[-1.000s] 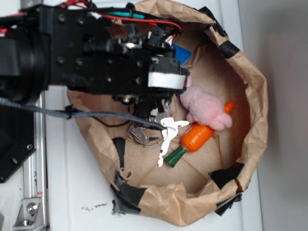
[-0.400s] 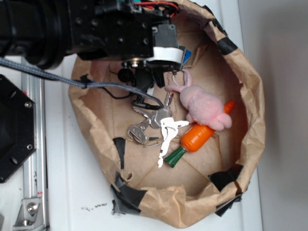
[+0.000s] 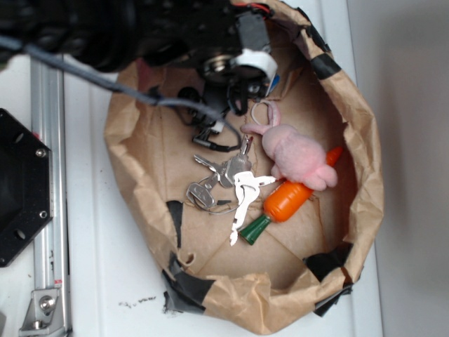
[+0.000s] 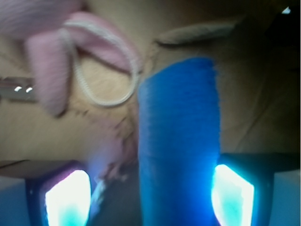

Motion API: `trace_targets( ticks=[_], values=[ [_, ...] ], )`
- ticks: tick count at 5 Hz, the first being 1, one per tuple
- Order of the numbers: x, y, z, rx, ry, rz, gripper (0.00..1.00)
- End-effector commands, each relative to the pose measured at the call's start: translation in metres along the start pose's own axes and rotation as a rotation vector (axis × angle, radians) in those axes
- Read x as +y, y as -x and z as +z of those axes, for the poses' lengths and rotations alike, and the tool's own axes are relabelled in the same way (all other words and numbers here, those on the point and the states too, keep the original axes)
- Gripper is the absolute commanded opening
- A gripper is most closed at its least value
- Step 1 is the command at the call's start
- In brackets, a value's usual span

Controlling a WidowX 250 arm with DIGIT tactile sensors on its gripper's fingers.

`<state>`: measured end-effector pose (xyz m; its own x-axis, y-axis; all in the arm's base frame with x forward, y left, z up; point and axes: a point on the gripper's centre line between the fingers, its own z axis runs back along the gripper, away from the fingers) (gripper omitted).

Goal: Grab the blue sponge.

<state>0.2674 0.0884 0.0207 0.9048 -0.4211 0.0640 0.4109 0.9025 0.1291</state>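
The blue sponge fills the middle of the wrist view, a bright-blue strip running between my two glowing fingertips. It lies close to the right fingertip, while a gap separates it from the left one. My gripper is open around it. In the exterior view the gripper points down at the top of the paper bag, and only a blue sliver of the sponge shows beside the white wrist collar.
Inside the bag lie a pink plush toy with a cord loop, a toy carrot and a bunch of keys. A grey cable crosses the bag's left rim.
The arm has moved toward the top of the exterior view, uncovering the keys and the pink toy's loop. The gripper now hides most of the sponge.
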Motion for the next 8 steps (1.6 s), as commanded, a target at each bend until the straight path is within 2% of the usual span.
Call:
trace_targets(
  ticks=[1,2,3,4,5,6,7,8],
  values=[
    [-0.008,-0.012,-0.012,0.029,-0.029,0.009,0.00],
    [-0.012,-0.012,-0.008,0.028,-0.042,-0.002,0.00],
    [-0.011,-0.006,-0.001,0.014,-0.019,0.114,0.00],
    [-0.019,-0.001,0.024,-0.052,0.025,0.284,0.00],
    [-0.042,0.000,0.071,-0.114,0.066,0.531,0.00],
    [-0.066,-0.018,0.116,-0.104,0.067,0.627,0.00],
    [-0.076,-0.042,0.140,-0.040,0.082,0.718,0.00],
    [-0.080,-0.059,0.145,0.007,0.083,0.814,0.00]
  ],
)
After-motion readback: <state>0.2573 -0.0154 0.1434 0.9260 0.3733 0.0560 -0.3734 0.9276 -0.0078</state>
